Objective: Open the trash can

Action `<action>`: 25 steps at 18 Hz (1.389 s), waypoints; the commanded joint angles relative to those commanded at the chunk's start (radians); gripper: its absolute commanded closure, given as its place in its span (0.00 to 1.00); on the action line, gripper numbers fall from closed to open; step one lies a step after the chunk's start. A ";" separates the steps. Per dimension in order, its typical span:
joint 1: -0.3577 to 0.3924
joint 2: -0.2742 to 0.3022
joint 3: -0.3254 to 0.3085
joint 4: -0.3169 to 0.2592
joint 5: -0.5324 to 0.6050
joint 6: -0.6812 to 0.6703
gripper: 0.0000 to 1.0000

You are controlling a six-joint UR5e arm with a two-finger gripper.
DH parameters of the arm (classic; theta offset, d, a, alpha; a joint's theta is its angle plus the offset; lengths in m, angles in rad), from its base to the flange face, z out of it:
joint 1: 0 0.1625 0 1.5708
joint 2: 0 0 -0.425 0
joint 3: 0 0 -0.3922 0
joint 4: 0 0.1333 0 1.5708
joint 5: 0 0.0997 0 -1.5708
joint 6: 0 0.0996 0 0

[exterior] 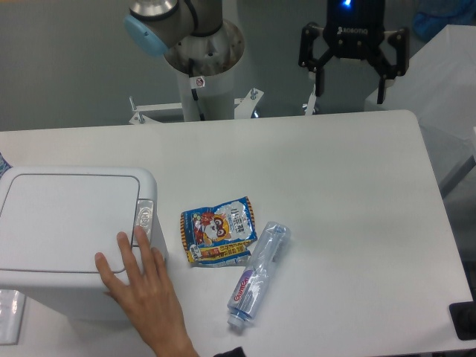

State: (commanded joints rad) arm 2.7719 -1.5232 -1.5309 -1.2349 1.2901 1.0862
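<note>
The trash can [71,223] is a large white bin at the table's left, its flat lid down. A grey button strip [144,216] sits on its right rim. A person's hand [141,286] rests on the can's near right corner. My gripper [349,85] hangs open and empty over the table's far edge, well to the right of the can and high above it.
A colourful snack packet [218,230] and a clear plastic bottle [258,275] lie on the white table [335,186] just right of the can. The arm's base column [201,59] stands behind the far edge. A dark object [462,321] sits at the near right corner.
</note>
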 joint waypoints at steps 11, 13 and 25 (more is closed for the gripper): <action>-0.008 -0.009 0.005 0.011 -0.061 -0.062 0.00; -0.017 -0.015 0.006 0.014 -0.060 -0.115 0.00; -0.273 -0.159 -0.008 0.316 -0.064 -0.942 0.00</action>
State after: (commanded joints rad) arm 2.4990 -1.6827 -1.5386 -0.9190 1.2257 0.1447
